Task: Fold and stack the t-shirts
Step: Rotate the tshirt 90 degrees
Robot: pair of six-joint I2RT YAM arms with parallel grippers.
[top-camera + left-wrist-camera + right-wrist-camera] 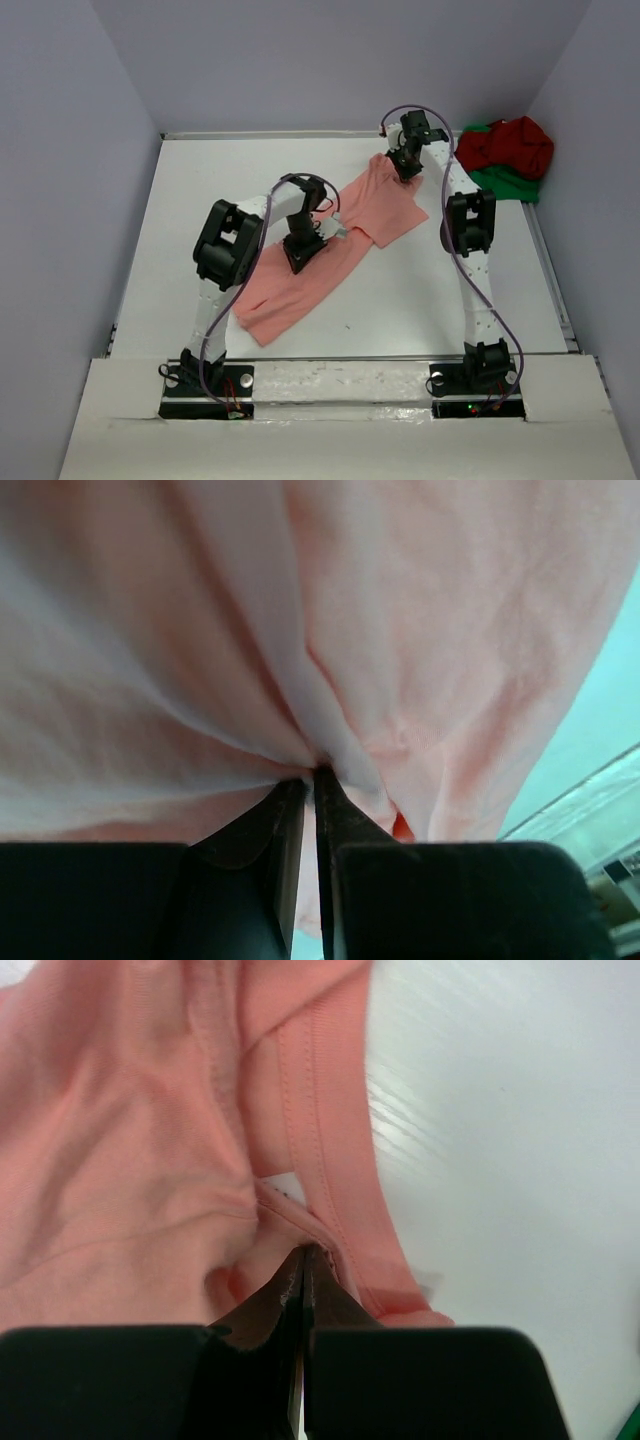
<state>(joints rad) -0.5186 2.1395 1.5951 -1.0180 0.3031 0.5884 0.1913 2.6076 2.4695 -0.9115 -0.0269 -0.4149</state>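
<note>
Closest to the lenses are the two hands. The left gripper (pixel 312 776) has its jaws almost together with pink cloth puckered into the tips, so it looks clamped on the shirt. The right gripper (pixel 303 1252) is pressed tight on a stitched hem of the same shirt. Beneath them, the white table (pixel 430 300) carries all three garments. The pink shirt (pixel 290 295) is the largest spread, a rumpled diagonal band running from near the left arm's base toward the far right corner. Its far end is held down at the table by the right gripper and its middle is pinched by the left. It is neither flat nor squared, so I judge its first fold is only being set up. The red shirt (pixel 515 145) sits bunched at the far right corner, on top of the green shirt (pixel 512 185), which peeks out below it along the right edge. Neither looks handled. By my reading the work is early: nothing is folded, no stack exists, and all three shirts remain to do.
</note>
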